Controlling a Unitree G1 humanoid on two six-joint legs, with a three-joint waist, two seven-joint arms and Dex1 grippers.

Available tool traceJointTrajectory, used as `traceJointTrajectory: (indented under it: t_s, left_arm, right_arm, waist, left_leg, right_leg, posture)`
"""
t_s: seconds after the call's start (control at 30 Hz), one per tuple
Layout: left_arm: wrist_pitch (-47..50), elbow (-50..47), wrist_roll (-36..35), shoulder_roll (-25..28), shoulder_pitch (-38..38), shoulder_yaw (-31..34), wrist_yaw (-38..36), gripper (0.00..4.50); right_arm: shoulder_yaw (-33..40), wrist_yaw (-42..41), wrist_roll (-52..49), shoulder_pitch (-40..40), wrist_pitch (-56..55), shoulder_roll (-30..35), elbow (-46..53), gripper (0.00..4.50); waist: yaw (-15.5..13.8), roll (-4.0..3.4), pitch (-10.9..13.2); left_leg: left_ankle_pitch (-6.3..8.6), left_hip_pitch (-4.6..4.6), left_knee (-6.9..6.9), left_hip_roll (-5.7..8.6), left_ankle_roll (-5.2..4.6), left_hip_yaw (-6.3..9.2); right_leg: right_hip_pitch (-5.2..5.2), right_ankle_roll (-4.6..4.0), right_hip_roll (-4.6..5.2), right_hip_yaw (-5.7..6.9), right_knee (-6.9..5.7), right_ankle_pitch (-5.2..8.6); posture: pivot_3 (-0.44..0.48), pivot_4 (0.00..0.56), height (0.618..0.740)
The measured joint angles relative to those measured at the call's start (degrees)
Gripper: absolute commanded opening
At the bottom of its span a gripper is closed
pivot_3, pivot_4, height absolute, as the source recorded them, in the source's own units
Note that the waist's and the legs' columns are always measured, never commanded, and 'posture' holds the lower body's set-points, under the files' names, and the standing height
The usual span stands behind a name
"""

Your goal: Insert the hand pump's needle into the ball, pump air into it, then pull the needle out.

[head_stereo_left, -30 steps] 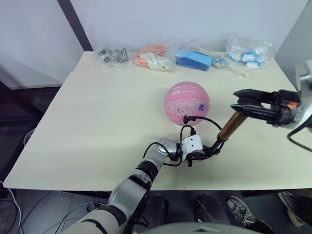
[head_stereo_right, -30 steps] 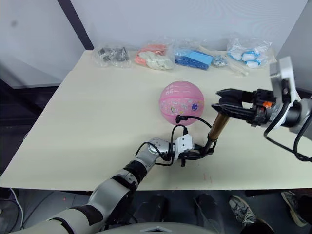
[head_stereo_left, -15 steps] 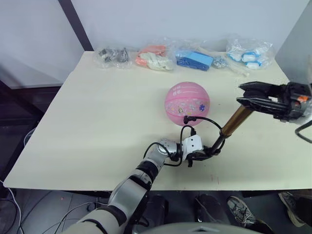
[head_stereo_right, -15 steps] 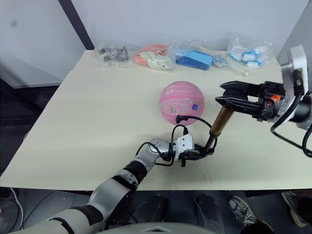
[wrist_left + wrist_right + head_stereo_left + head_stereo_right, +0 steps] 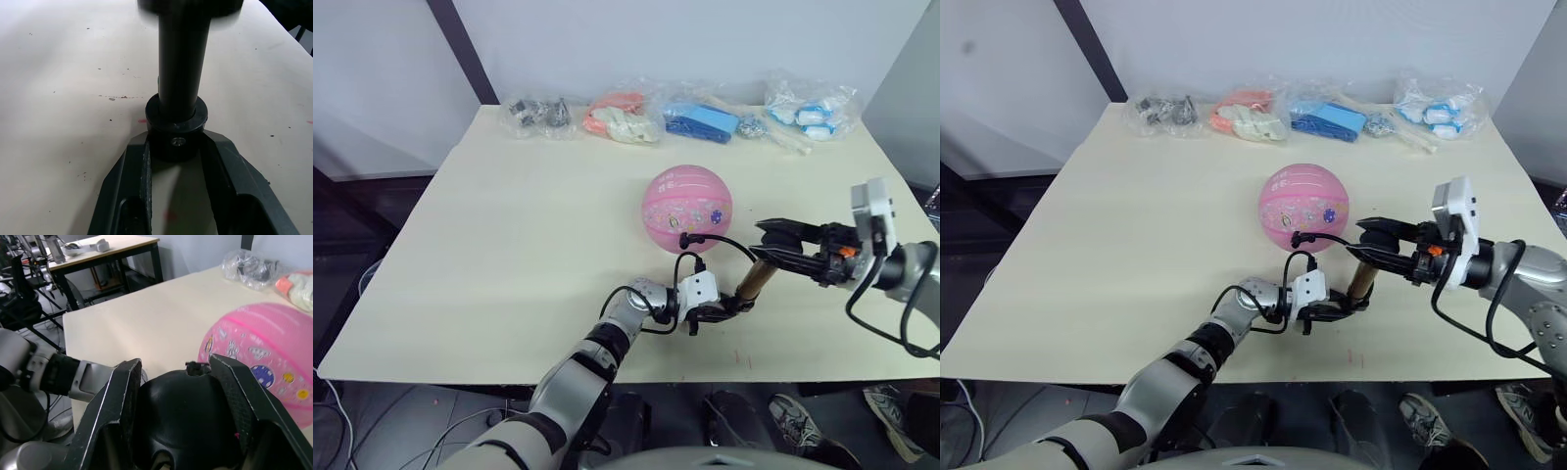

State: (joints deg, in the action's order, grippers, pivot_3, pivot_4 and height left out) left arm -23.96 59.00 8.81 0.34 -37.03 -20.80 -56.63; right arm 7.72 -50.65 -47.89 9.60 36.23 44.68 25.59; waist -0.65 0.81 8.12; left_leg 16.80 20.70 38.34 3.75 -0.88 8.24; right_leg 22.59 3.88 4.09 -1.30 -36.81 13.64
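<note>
The right gripper point(image 5: 1368, 243) clasps the black T-handle point(image 5: 183, 404) to drive the stroke, while the left gripper point(image 5: 174, 147) clamps the hand pump point(image 5: 751, 280) by its base cap near the table's point(image 5: 509, 245) front edge, bracing it upright. The hose point(image 5: 713, 241) loops to the needle fitting point(image 5: 686, 236) at the ball point(image 5: 687, 208), mid-table.

My right gripper point(image 5: 176, 382), matt black plastic fingers, holds the glossy black plastic T-handle point(image 5: 183, 418). Hand pump point(image 5: 753, 279) barrel: gold-bronze metal w/ satin shine; its base collar point(image 5: 177, 128) is smooth black. Ball point(image 5: 687, 209), just beside the pump: pink rubber, soft gloss, grooved. Table point(image 5: 509, 225) under it: pale, matt, smooth, w/ small specks. Bags point(image 5: 626, 116) behind the ball: clear crinkly plastic.
</note>
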Motion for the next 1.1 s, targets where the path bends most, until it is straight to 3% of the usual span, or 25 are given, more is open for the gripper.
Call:
traceJointTrajectory:
  t_s: [0.23,0.47,0.93,1.1]
  left_arm:
    - [0.00,-0.04,0.00,0.00,0.06,0.00,-0.03,1.04]
    - [0.00,-0.05,-0.02,-0.13,0.04,0.02,-0.03,1.04]
    - [-0.04,-0.31,-0.07,-0.25,-0.04,0.07,-0.37,1.04]
    - [-0.04,-0.31,-0.07,-0.32,-0.02,0.08,-0.38,1.04]
  right_arm:
    - [-4.56,0.58,6.94,-1.18,-3.37,-3.44,-2.02,1.75]
    - [-3.20,0.24,5.45,0.07,-1.07,-2.23,-1.85,1.75]
    - [11.78,1.31,-17.58,12.73,15.55,11.05,-0.44,1.75]
    - [13.39,2.82,-22.48,17.35,18.53,13.51,-2.20,1.75]
  waist:
    - [0.01,0.02,-0.03]
    - [-0.06,0.02,-0.01]
    - [-0.17,-0.17,0.21]
    - [-0.18,-0.18,0.21]
  left_leg:
    - [0.00,0.00,0.00,0.01,0.01,0.00]
    - [0.00,0.04,0.00,0.02,0.00,0.01]
    - [0.00,0.18,-0.02,0.03,-0.01,0.02]
    - [0.00,0.20,-0.02,0.03,-0.01,0.01]
  right_leg:
    - [0.00,0.00,-0.01,0.00,0.00,0.00]
    - [0.02,-0.01,0.00,0.00,0.00,0.00]
    - [0.10,-0.02,0.08,0.02,0.04,0.00]
    - [0.10,-0.02,0.09,0.01,0.04,-0.01]
  posture:
    - [0.000,0.150,0.740]
    - [0.000,0.150,0.740]
    - [0.000,0.150,0.740]
    - [0.000,0.150,0.740]
